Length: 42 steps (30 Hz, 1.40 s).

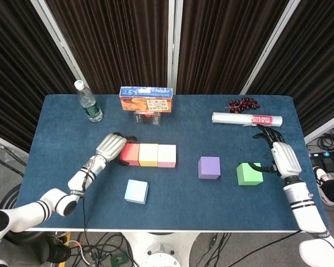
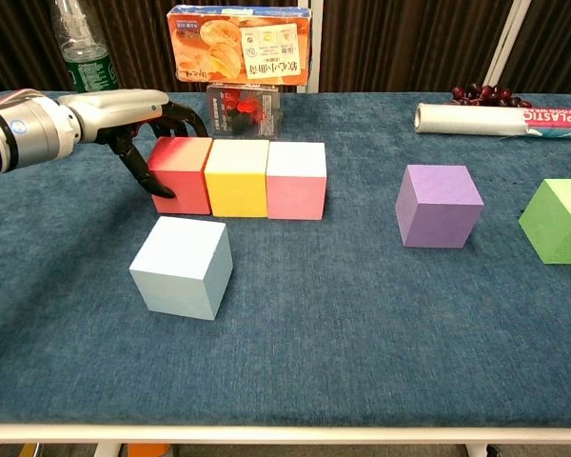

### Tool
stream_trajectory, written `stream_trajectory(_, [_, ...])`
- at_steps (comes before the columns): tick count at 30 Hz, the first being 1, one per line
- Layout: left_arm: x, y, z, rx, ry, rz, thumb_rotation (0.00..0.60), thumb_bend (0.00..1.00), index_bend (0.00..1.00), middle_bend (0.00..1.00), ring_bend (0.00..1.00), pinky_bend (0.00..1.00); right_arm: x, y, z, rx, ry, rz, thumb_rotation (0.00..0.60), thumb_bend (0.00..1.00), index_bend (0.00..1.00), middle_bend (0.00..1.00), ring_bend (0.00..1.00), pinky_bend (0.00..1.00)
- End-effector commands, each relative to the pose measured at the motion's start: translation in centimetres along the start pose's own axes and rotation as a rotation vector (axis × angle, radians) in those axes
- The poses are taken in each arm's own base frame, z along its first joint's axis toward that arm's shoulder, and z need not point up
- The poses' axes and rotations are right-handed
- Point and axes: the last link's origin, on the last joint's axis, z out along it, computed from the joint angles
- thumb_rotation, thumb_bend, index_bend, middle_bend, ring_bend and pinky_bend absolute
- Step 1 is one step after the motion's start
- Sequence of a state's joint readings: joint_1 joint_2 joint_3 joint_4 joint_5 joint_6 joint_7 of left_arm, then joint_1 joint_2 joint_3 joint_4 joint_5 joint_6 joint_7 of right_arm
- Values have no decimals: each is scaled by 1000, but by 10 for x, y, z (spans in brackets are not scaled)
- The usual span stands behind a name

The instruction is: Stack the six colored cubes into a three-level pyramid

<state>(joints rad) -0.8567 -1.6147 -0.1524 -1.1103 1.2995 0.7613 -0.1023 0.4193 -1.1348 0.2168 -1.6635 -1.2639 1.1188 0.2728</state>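
Left hand [image 2: 138, 119]: fingers curled at the red cube's [image 2: 179, 173] outer end, gripping nothing. Red cube lies nearest it; green cube [image 1: 249, 173] beside the spread-fingered right hand [image 1: 280, 156].

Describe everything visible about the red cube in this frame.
The red cube is a matte, foam-like block, red fading to a paler orange-pink along its top edge. It sits flat on the blue table at the left end of a row, its right face against the yellow cube, with the pink cube beyond. The left hand curls around its left side, dark fingertips touching it. Nothing is stacked on it.
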Motion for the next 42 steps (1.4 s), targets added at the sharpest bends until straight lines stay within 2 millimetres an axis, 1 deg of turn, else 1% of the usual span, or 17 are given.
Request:
stream_trajectory(1, [-1, 0, 1, 1, -1, 2, 600, 143, 251, 495, 416, 260, 0, 0, 0, 0, 0, 0, 600, 105, 0, 256, 0, 0])
stream_trajectory(16, [0, 6, 5, 4, 4, 1, 600, 142, 248, 479, 416, 260, 1, 2, -2, -4, 6, 5, 600, 105, 0, 256, 0, 0])
stream_trajectory(28, [-3, 6, 4, 10, -12, 2, 600, 142, 217, 416, 401, 257, 2, 3, -1, -8, 7, 10, 600, 106, 0, 256, 0, 0])
stream_trajectory(32, [-3, 7, 4, 11, -15, 2, 600, 142, 201, 385, 378, 256, 1, 4, -1, -10, 6, 11, 600, 107, 0, 256, 0, 0])
stream_trajectory(42, [-2, 8, 1, 10, -28, 0, 600, 141, 182, 331, 366, 250, 1, 5, 0, -12, 3, 11, 600, 108, 0, 254, 0, 0])
